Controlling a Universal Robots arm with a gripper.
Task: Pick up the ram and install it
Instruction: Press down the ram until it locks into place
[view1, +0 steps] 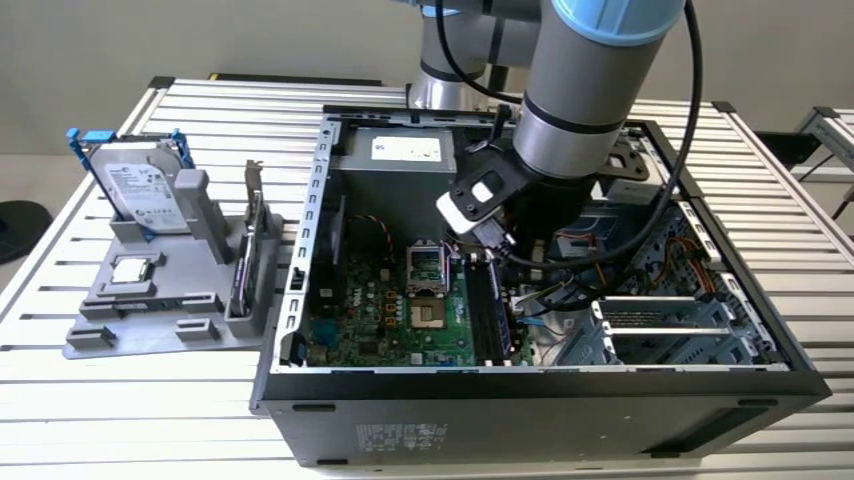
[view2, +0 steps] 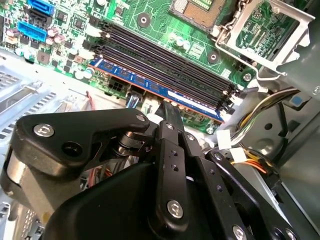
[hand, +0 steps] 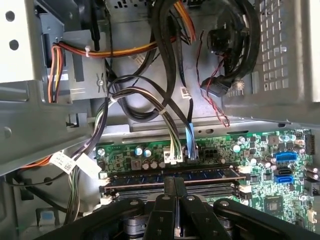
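The ram is a long dark blue-green stick with a pale label, lying along the outermost memory slot of the green motherboard. In the first wrist view the ram runs along that slot just past my fingertips. My gripper is shut, its two black fingers pressed flat together. The tips are at the ram's top edge near its middle, not clamped around it. In the exterior view my gripper reaches down inside the open computer case.
Bundled cables and a metal drive cage crowd the space beside the slots. The open processor socket lies further along the board. Outside the case, a grey holder carries a hard drive and a small silver chip.
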